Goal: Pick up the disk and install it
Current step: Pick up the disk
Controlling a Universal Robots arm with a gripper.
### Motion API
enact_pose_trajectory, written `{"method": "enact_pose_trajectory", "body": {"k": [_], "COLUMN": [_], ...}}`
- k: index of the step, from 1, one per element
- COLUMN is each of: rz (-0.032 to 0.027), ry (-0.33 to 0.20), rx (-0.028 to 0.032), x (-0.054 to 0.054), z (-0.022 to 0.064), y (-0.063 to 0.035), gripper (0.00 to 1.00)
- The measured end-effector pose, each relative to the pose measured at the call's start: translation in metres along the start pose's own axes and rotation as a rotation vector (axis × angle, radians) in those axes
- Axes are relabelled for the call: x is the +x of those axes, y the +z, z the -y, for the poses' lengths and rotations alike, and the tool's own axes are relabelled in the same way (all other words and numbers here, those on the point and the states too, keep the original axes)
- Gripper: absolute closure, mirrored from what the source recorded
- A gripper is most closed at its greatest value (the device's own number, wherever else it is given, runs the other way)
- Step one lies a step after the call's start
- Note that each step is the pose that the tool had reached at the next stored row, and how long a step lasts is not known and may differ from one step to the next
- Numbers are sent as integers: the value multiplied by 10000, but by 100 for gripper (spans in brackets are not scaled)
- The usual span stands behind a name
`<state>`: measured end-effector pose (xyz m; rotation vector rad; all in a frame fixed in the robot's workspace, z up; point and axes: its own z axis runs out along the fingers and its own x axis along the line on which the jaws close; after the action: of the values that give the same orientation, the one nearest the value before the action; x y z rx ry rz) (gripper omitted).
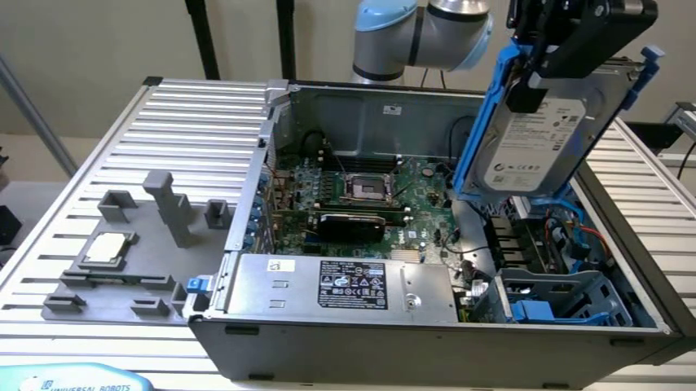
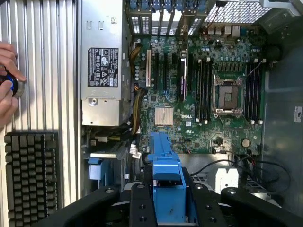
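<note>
The disk (image 1: 539, 138), a silver-grey drive with a white label in a blue carrier frame, hangs nearly upright above the open computer case (image 1: 244, 171), over its side at the exterior view's right. My gripper (image 1: 540, 88) is shut on the disk's upper edge. In the wrist view the blue carrier (image 2: 166, 187) sits between the black fingers (image 2: 141, 208), with the motherboard (image 2: 203, 90) far below. A blue-and-grey drive cage (image 1: 566, 297) sits in the case's near corner, below the disk.
A grey power-supply box (image 1: 348, 285) lies along the case's near side. At the exterior view's left, a grey fixture (image 1: 120, 281) holds a small square CPU chip (image 1: 107, 247). A person's hand (image 2: 7, 90) and a black keyboard (image 2: 31, 175) lie beside the case.
</note>
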<state>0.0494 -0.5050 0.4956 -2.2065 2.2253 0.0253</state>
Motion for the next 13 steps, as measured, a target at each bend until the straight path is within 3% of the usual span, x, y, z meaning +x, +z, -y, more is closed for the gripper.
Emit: {"method": "enact_pose_trajectory", "body": {"k": [13], "rz": [0], "ry": [-1], "rx": [34], "x": [289], "z": [306], "y": [-1], "gripper": [67]}}
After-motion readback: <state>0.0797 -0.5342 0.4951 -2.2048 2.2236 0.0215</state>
